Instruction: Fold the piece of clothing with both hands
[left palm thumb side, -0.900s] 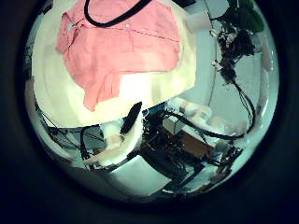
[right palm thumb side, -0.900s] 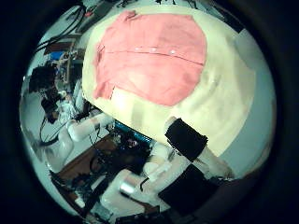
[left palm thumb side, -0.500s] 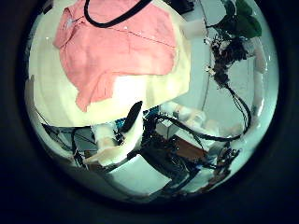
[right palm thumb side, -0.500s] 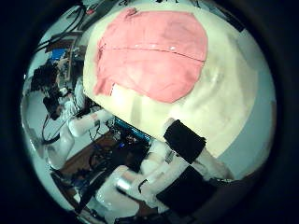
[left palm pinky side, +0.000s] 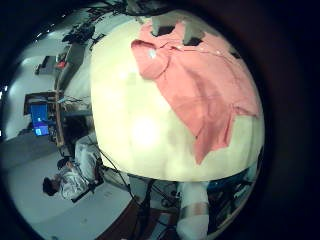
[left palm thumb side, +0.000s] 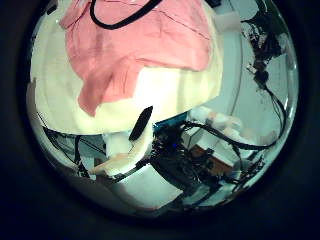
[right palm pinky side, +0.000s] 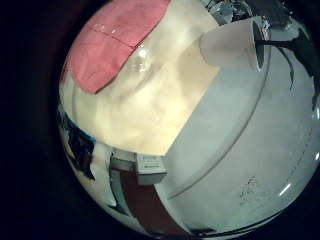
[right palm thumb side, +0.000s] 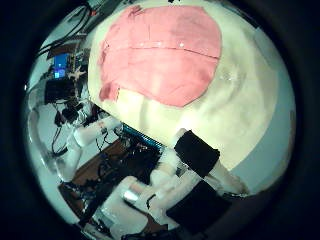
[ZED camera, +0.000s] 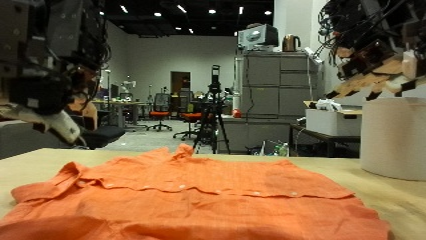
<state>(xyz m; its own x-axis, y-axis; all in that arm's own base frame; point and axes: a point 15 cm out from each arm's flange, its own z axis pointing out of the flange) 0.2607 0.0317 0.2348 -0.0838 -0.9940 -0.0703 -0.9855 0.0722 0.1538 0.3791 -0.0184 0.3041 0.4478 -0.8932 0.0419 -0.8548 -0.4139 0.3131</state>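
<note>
An orange button shirt (ZED camera: 200, 195) lies spread flat on the tan table (ZED camera: 386, 205), collar toward the left side. My left hand (ZED camera: 47, 75) hangs above the table's far edge beside one sleeve, fingers relaxed and holding nothing. My right hand (ZED camera: 376, 50) hovers high over the other side, also holding nothing. The shirt (left palm pinky side: 200, 85) lies below the left palm, its sleeve end (left palm thumb side: 100, 90) nearest; a left finger (left palm thumb side: 137, 135) shows straight. From the right palm the shirt (right palm thumb side: 160, 55) lies well away across the table (right palm thumb side: 245, 100), and the right fingers (right palm thumb side: 195, 155) touch no cloth.
A white cylinder (ZED camera: 394, 135) stands at the table's edge under the right hand, also seen as a cylinder (right palm pinky side: 235, 45) from the right palm. Grey cabinets (ZED camera: 273, 95) and a box (ZED camera: 333, 120) stand behind the table. Bare tabletop (right palm pinky side: 160, 95) surrounds the shirt.
The left thumb side view has shifted and the shirt fills more of it: the left palm has come closer to the cloth. The right view has barely shifted. The shirt lies unchanged.
</note>
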